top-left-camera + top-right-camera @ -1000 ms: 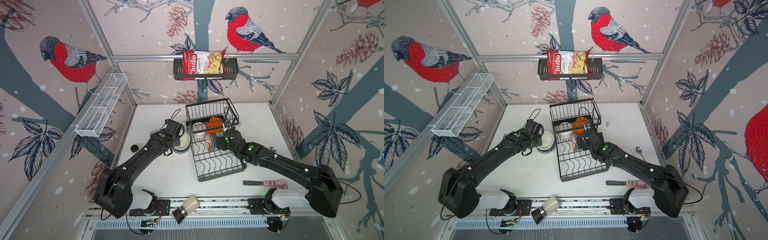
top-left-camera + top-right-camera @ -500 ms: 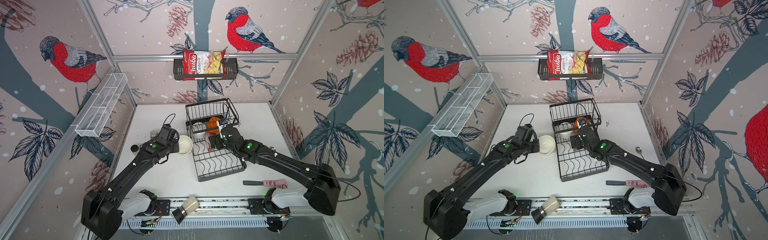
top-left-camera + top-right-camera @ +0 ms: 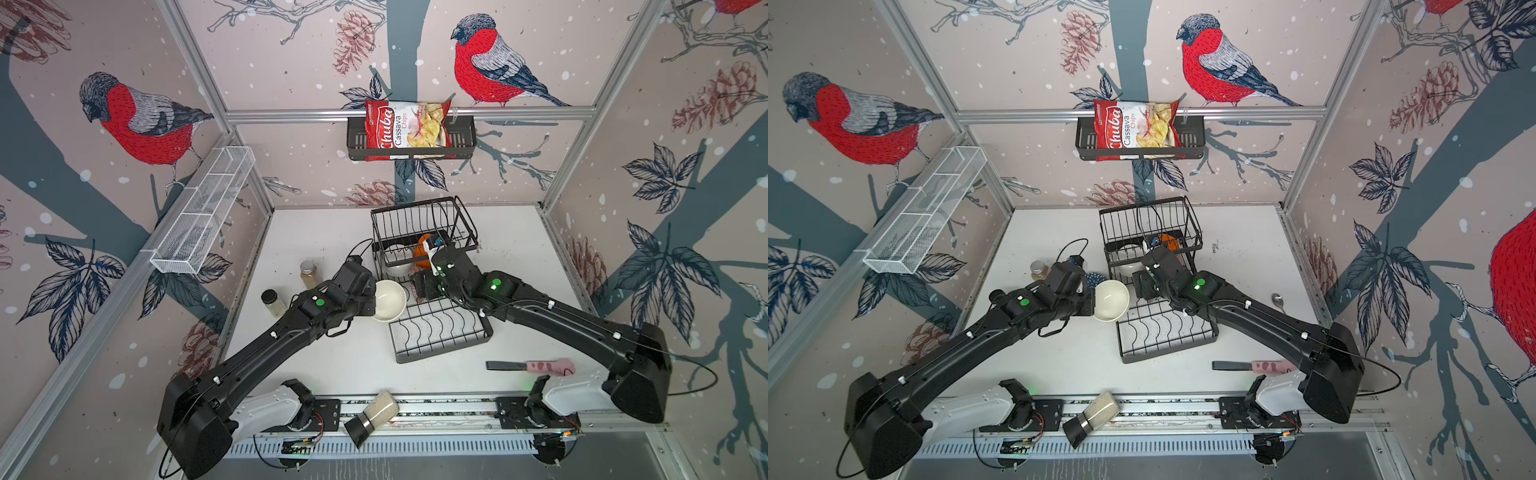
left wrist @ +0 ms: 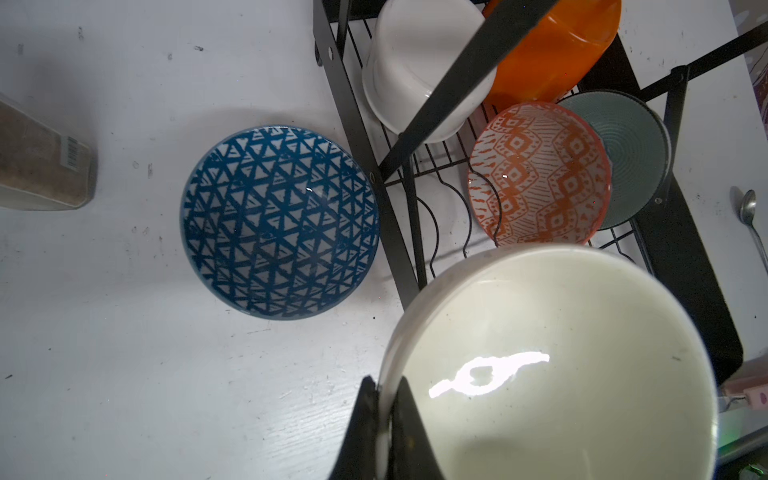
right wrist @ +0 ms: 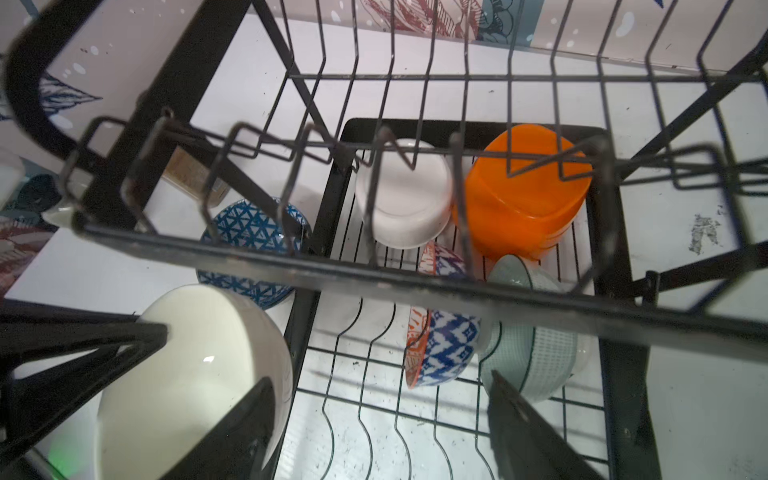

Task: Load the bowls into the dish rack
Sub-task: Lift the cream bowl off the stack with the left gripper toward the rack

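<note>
Cream ceramic bowl (image 4: 561, 365) is pinched by its rim in left claw (image 4: 384, 386), 1 finger inside, 1 outside. It sticks out ahead of the fingertips, mouth up. It hangs over the side rail of dish rack (image 3: 440, 332), not yet seated. Free wavy slots lie ahead of and below this claw, short of orange-patterned bowl (image 4: 540, 174) and teal bowl (image 4: 631, 158), both on edge in the rack. Right claw (image 5: 380, 378) is open and empty, hovering over the same slots just across from the held bowl, so likely there to take it. Blue bowl (image 4: 280, 222) sits on table (image 4: 124, 374) beside left claw, outside the rack; left arm is nearer.
</note>
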